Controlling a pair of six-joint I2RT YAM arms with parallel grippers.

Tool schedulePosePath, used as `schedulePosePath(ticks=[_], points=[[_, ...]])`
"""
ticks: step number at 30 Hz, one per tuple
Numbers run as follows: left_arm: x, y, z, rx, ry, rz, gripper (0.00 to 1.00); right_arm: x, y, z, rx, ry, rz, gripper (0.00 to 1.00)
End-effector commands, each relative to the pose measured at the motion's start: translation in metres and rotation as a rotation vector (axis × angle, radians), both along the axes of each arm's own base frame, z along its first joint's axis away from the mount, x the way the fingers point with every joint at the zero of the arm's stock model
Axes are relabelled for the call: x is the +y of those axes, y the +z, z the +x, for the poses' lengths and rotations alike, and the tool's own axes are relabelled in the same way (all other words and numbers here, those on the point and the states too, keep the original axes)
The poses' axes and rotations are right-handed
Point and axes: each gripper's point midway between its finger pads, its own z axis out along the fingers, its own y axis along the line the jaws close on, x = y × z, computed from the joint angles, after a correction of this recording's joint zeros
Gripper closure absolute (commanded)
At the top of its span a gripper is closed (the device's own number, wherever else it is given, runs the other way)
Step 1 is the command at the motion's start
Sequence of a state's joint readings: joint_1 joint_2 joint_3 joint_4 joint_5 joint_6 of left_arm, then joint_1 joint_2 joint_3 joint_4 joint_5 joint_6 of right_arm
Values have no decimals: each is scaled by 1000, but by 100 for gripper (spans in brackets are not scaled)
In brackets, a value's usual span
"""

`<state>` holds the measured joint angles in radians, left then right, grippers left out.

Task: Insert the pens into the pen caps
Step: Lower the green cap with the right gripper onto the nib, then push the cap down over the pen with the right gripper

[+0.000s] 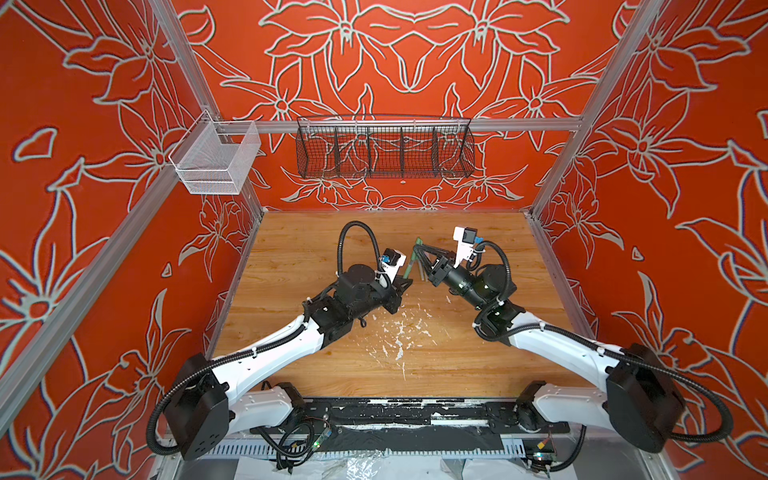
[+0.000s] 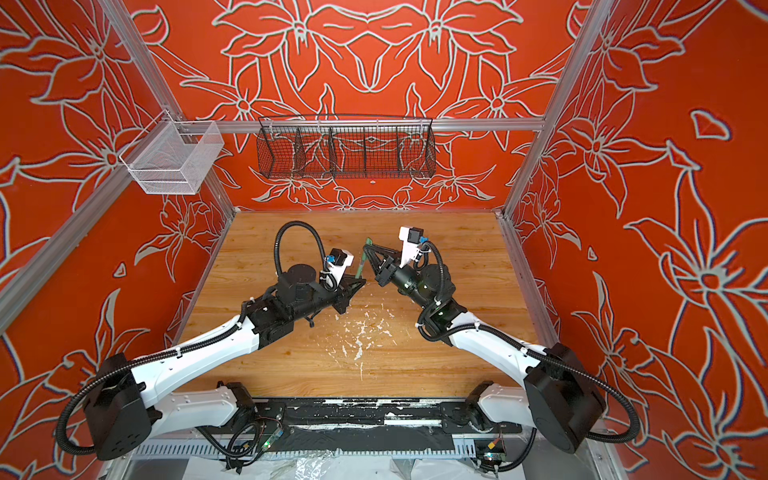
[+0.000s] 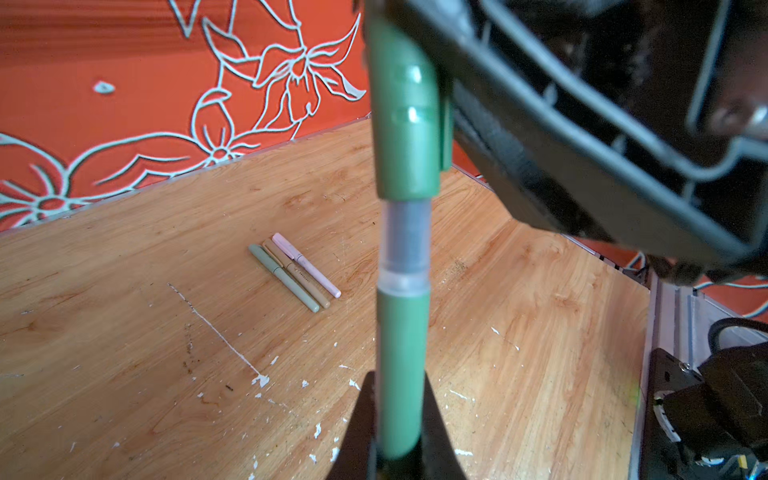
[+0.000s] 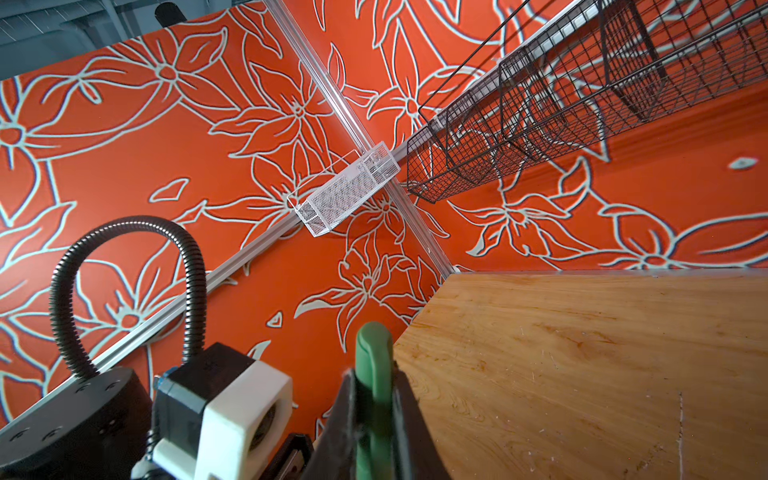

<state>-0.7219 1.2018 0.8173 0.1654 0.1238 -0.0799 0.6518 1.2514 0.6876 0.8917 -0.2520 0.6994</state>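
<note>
Left gripper (image 3: 401, 399) is pinching the stiff dark green pen (image 3: 403, 332) at its barrel; right gripper (image 4: 374, 399) is holding its cap (image 3: 409, 145), probably slippery.

Above the far middle of the paint-flecked wooden table (image 1: 299, 249): dark green plastic pen (image 3: 403, 374), dark green stubby cap (image 3: 405, 137) on its far end.
Lying on the table beneath, side by side and touching: three capped plastic pens (image 3: 296, 272), light green, tan, pale pink.

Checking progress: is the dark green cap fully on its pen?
Not fully: a clear neck shows between dark green cap and pen barrel.
</note>
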Motion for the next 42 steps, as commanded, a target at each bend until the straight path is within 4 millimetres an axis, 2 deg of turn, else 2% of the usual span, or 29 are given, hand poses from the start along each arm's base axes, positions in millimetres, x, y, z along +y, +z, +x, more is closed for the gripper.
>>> schedulePosePath(ticks=[1,5,9,21,28,33,36,39,42], points=[[-4,24,-3,-52,-20,-44,100,6,3,-5,3,40,24,93],[-3,23,-3,-53,-9,-43,100,6,-1,-7,5,51,14,93],[0,23,1,-56,16,-38,100,8,-5,-13,9,76,-2,86],[5,23,6,-74,50,-22,100,19,-14,-25,44,165,-82,77],[8,22,9,-80,74,-6,100,7,-12,-33,32,128,-147,69],[12,24,9,-120,84,-25,100,-4,-21,-39,29,93,-243,59],[12,27,7,-142,79,-35,100,-9,-14,-47,-18,92,-273,59],[9,27,4,-150,54,-36,100,-15,-10,-40,9,44,-341,63],[6,28,1,-158,27,-38,100,-18,5,-32,-2,7,-391,66]])
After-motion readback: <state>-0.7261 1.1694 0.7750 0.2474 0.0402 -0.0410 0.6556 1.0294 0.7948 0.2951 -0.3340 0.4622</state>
